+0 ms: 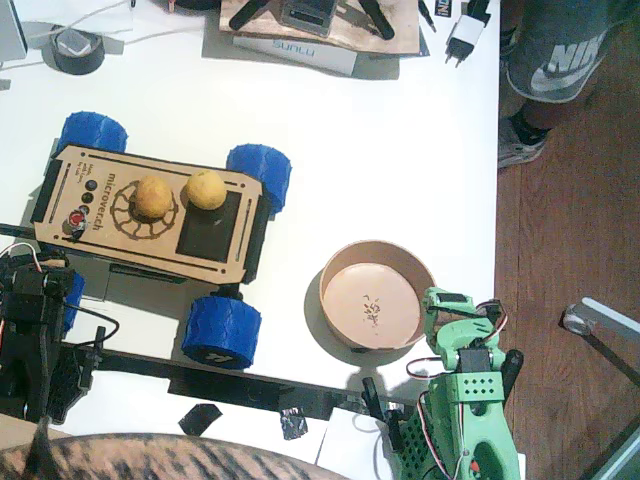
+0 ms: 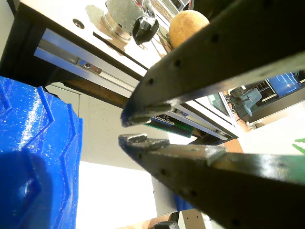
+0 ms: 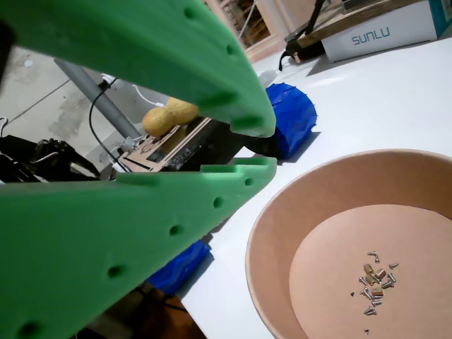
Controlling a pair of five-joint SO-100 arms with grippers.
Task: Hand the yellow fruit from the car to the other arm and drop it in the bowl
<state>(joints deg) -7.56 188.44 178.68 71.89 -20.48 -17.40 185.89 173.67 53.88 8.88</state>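
The car [image 1: 110,215], plywood with blue wheels [image 1: 222,330], stands at the left of the table. Two fruits sit on its deck: the ochre yellow fruit [image 1: 153,198] over the gear emblem and a brighter lemon-yellow one [image 1: 205,189] beside it. In a wrist view both show, the ochre one [image 3: 157,121] left of the brighter one [image 3: 182,109]. The tan bowl [image 1: 340,262] lies right of the car. My left black gripper [image 1: 40,290] [image 2: 136,128] sits low by the car's near-left wheel [image 2: 33,157], jaws almost together and empty. The mint-green right gripper [image 1: 448,300] [image 3: 261,146] rests at the bowl's rim [image 3: 282,205], jaws nearly closed, empty.
A tape roll [image 1: 77,50], a SUNLU box [image 1: 295,50] and a charger [image 1: 465,35] lie along the far edge. A person's shoe [image 1: 520,140] stands on the floor past the table's right edge. A black bar [image 1: 250,385] runs along the near edge. Tiny screws [image 3: 373,279] lie in the bowl.
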